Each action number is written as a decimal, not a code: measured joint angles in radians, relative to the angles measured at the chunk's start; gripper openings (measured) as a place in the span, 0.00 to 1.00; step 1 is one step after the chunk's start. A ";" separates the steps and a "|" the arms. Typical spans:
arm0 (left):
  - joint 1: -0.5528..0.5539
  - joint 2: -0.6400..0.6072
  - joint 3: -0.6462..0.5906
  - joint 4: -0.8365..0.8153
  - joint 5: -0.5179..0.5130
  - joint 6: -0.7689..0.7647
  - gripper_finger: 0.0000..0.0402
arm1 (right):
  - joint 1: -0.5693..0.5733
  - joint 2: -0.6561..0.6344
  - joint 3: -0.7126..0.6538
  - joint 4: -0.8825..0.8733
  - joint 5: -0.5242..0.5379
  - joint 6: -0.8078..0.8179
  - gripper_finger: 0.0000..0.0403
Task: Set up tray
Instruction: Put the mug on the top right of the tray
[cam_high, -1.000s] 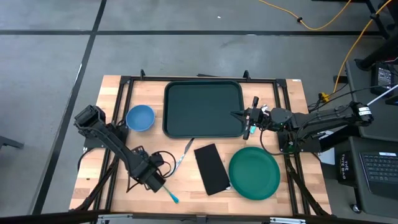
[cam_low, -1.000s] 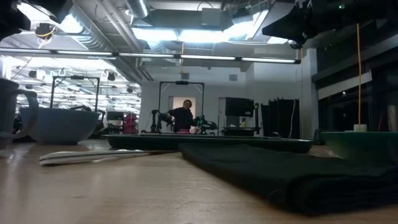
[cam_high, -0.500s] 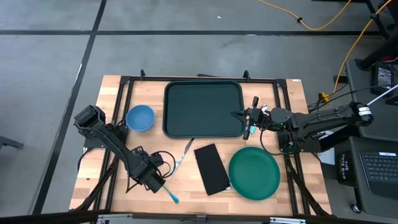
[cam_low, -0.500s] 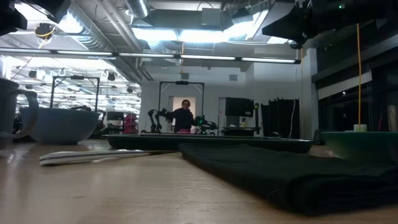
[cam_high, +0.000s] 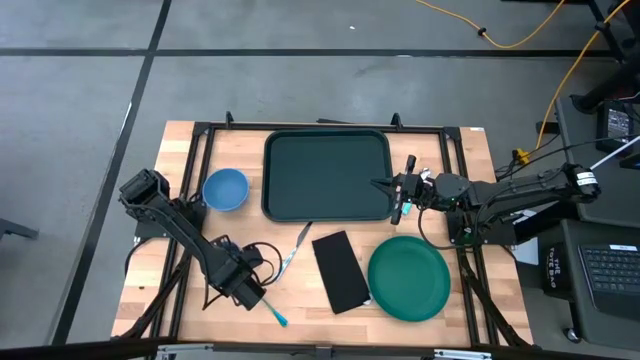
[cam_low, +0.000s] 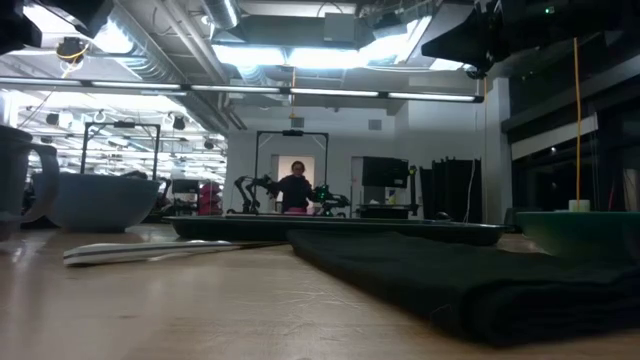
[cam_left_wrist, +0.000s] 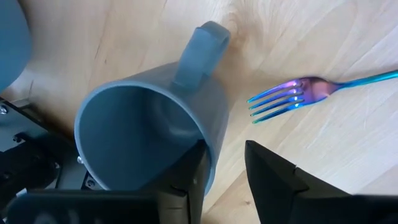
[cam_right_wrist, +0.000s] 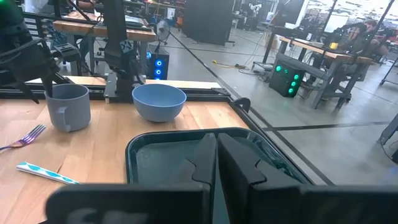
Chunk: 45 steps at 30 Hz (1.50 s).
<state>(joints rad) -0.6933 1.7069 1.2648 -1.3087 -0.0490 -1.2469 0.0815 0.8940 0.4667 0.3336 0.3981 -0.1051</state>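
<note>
The large dark green rectangular plastic tray (cam_high: 326, 175) with rounded corners and a raised rim lies flat at the far middle of the pale wooden tabletop (cam_high: 180, 290), which is framed by black rails. The right gripper (cam_high: 385, 187) rests at the tray's right edge, its fingers pressed together with nothing between them. Left of the tray sits a round blue bowl (cam_high: 225, 189); nearer the front lie an iridescent metal fork (cam_high: 293, 251), a flat black rectangular napkin (cam_high: 341, 270), a round green plate (cam_high: 408, 278) and a teal-handled utensil (cam_high: 276, 316). The left gripper (cam_left_wrist: 222, 165) is at the front left, its fingers straddling the wall of a grey plastic mug (cam_left_wrist: 152, 127), one inside and one outside; whether they grip it firmly I cannot tell. Beyond the table are a grey concrete floor, a yellow cable (cam_high: 520, 38), and, in the low view, a lit workshop with a person (cam_low: 294, 188) far back. Since a second ago, nothing on the table has shifted.
</note>
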 joint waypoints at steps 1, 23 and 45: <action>0.000 0.000 0.000 0.000 0.000 0.000 0.24 | 0.000 0.000 0.000 0.000 0.000 0.000 0.06; 0.000 0.000 0.000 0.001 -0.002 0.012 0.01 | 0.000 0.000 0.000 0.000 0.000 0.001 0.06; 0.016 -0.099 0.074 -0.103 -0.224 0.180 0.01 | 0.000 0.000 0.000 0.007 -0.009 0.041 0.06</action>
<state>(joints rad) -0.6778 1.6075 1.3384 -1.4118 -0.2729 -1.0664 0.0814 0.8940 0.4664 0.3409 0.3893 -0.0639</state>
